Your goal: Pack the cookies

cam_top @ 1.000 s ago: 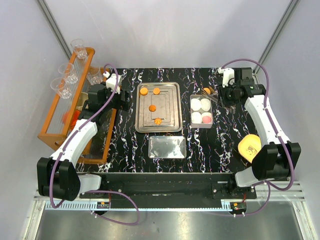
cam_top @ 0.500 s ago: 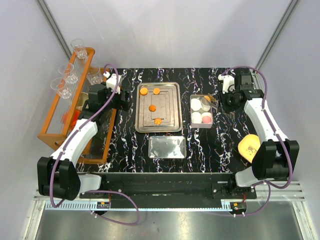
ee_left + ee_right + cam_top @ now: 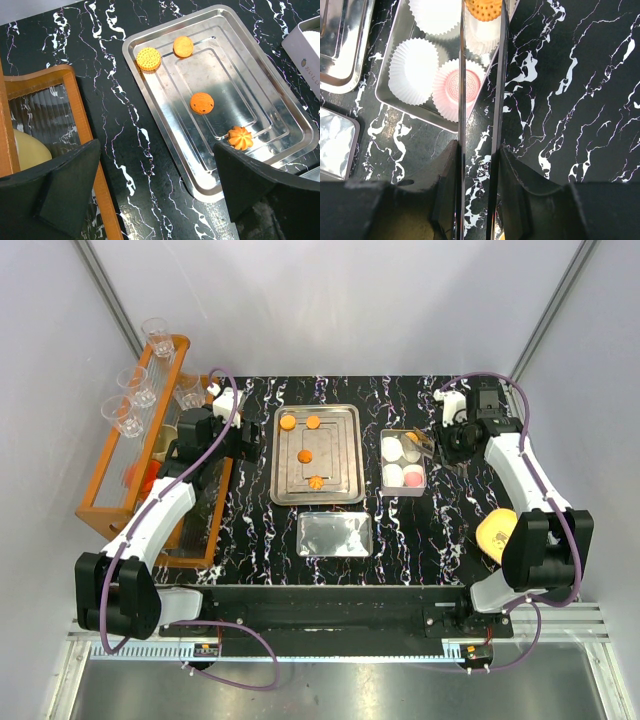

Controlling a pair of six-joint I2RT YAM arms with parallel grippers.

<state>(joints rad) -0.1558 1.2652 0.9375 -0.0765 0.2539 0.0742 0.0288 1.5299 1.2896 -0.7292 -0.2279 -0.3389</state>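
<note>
A pair of long metal tweezers point(image 3: 462, 75) is clamped between the fingers of the right gripper point(image 3: 480, 165). An orange cookie point(image 3: 486, 8) is pinched at the tweezer tips, over a paper cup point(image 3: 480, 35) at the 1 o'clock corner of the metal box point(image 3: 404, 491). Whether the cookie touches the cup cannot be told. A pink cookie point(image 3: 464, 86) is seated in the cup at the box's 5 o'clock corner. At 9 o'clock of the box, three round cookies point(image 3: 202, 103) and a flower-shaped cookie point(image 3: 240, 138) are spread on the steel tray point(image 3: 280, 85). The left gripper point(image 3: 157, 146) is held wide open and empty at the tray's 9 o'clock side.
</note>
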